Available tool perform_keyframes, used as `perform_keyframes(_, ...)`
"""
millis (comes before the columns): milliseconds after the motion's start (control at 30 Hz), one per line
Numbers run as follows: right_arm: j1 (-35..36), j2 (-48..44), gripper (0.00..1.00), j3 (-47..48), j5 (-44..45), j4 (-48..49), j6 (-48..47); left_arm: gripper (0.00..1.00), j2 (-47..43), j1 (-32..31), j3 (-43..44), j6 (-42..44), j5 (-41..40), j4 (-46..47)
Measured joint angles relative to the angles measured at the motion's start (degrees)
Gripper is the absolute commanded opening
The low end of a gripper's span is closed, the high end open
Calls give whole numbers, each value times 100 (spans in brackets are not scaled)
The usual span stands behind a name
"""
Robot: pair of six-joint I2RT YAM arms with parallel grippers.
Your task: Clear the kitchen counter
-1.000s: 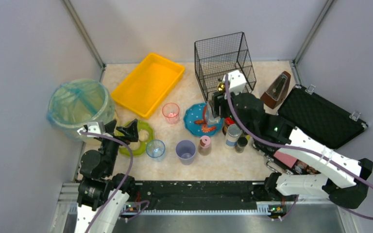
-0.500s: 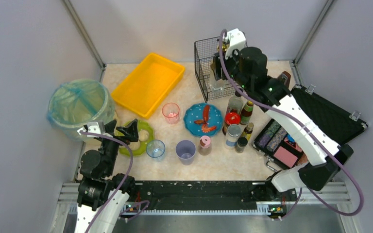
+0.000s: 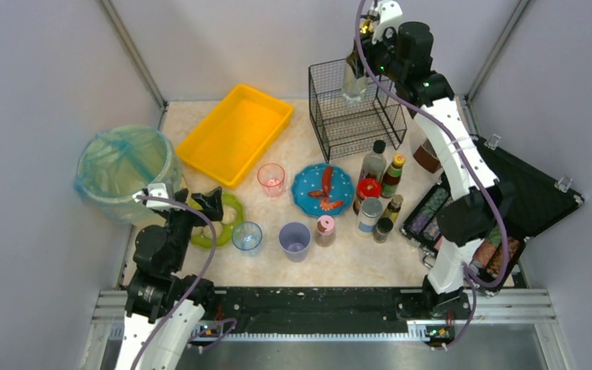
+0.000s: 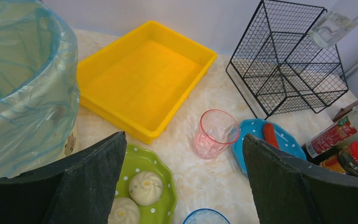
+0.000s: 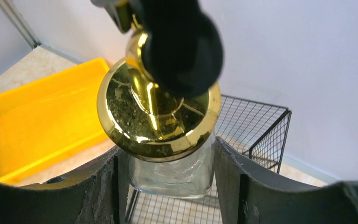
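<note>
My right fingers [image 5: 168, 182] grip a gold-capped bottle [image 3: 352, 77], upright, above the wire basket [image 3: 358, 123] at the upper right of the bench [image 3: 354, 262] that fills mid-frame; the way in looks nearly level. My left fingers [image 4: 182, 137] gape wide, lower left.

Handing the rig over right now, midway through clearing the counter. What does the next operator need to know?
Left tool: open, empty, hovering by the green plate of buns.
Right tool: shut on the gold-topped pump bottle, held high above the wire basket.
Done: nothing visibly put away; the basket and the yellow tray look empty.
Left: place the bottle, then clear the kitchen counter of the pink cup, blue plate, blue cup, purple cup, green plate, and the cluster of bottles and jars.
</note>
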Motion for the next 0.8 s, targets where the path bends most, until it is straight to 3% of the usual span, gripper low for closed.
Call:
perform_keyframes(333,-754,1303,0,1384,-752,562,33,99,468,0,0,90,-66,0)
perform_keyframes(800,-1056,2055,0,1528,-1064,1676,74,99,826,0,0,197,-151,2)
